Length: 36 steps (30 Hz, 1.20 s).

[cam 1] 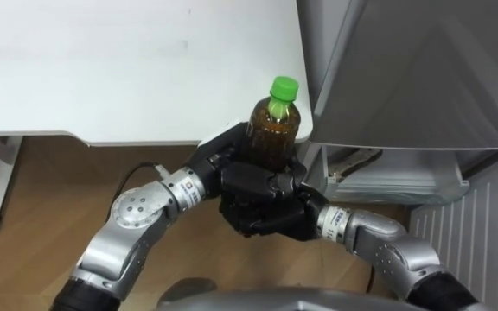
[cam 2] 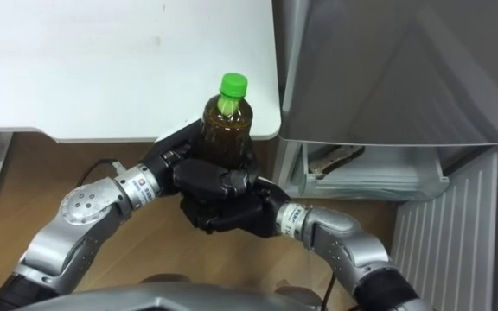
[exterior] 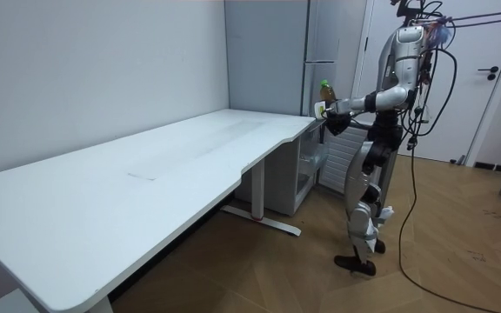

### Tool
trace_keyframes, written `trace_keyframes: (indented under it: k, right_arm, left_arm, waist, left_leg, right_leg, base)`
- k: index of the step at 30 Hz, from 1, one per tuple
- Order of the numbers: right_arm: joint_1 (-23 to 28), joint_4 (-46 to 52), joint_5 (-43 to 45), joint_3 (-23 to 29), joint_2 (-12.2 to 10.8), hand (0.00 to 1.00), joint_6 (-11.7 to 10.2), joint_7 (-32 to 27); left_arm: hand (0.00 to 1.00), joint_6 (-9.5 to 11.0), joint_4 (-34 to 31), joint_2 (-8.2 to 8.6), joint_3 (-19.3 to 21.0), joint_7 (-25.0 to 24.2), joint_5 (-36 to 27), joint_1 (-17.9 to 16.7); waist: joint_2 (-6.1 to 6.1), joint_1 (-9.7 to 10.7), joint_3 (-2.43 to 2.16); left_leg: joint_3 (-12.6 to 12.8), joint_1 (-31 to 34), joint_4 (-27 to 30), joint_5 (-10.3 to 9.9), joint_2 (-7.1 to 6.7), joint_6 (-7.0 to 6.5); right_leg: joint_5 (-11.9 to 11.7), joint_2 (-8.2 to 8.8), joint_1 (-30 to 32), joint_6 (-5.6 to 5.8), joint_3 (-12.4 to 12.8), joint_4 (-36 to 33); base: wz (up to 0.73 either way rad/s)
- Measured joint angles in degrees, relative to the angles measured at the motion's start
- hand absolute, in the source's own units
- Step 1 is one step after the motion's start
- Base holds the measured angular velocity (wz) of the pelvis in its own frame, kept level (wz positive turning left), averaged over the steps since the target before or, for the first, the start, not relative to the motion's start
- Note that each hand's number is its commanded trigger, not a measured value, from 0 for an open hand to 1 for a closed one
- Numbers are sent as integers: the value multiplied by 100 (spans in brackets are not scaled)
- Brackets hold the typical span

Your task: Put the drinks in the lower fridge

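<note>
A bottle (cam 1: 274,130) held over wood floor (cam 1: 50,181) — white table (cam 1: 128,60) beside fridge (exterior: 324,30).

A long white table (exterior: 146,174) ran along the plain pale wall (exterior: 76,69) on the left, standing on white legs. The floor (exterior: 459,261) was light wood in a herringbone pattern. A white door (exterior: 498,104) stood at the far right.

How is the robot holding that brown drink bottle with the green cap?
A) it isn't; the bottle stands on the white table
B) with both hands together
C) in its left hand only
B: the left hand and right hand both curl their fingers round the green-capped clear plastic bottle of brown drink.
</note>
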<state>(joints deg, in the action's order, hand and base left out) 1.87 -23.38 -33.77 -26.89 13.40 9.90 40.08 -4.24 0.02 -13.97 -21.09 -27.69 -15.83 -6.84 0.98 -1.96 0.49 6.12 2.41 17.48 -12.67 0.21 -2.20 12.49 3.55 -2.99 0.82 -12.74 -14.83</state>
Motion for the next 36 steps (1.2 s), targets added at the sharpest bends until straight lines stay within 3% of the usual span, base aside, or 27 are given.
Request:
trace_keyframes:
  k: [8, 10, 11, 30, 36]
  right_arm:
    - [0, 0, -48, -56, 0, 100, 5, -32]
    - [0, 0, -52, -62, 0, 6, 5, -36]
    - [1, 0, -90, -70, 0, 0, 9, -44]
    - [29, 195, -475, -122, 4, 0, 17, -392]
    - [128, 381, -477, -155, 5, 0, 20, -624]
  left_arm:
    - [100, -13, 0, -16, -19, 31, -33, -1]
    - [100, -18, 0, -20, -29, 49, -39, -2]
    - [100, -18, 0, -18, -33, 59, -39, 0]
    - [100, -4, -1, 4, 61, 114, -228, 81]
    - [100, 15, -1, 2, 64, 130, -233, 70]
  waist:
    - [8, -13, 5]
    - [7, -13, 5]
    - [8, -18, 5]
    - [-7, -6, -4]
    - [-80, -14, -12]
  left_leg:
    - [0, -3, 4, -1, -2, 0]
    - [0, -2, 2, -1, -2, 0]
    - [0, 0, -8, -1, -1, 0]
    - [1, -121, -67, 2, -9, 2]
    - [32, -196, -110, 4, -10, 4]
  right_leg:
    - [0, 2, 5, 0, -2, 1]
    - [0, 1, 6, 0, -1, 1]
    - [0, -1, 6, 0, 5, 0]
    - [0, -10, -92, 0, 94, 16]
    - [0, -7, -138, 1, 85, 21]
  base:
    - [0]
    - [0]
    - [0]
    - [0]
    - [-1]
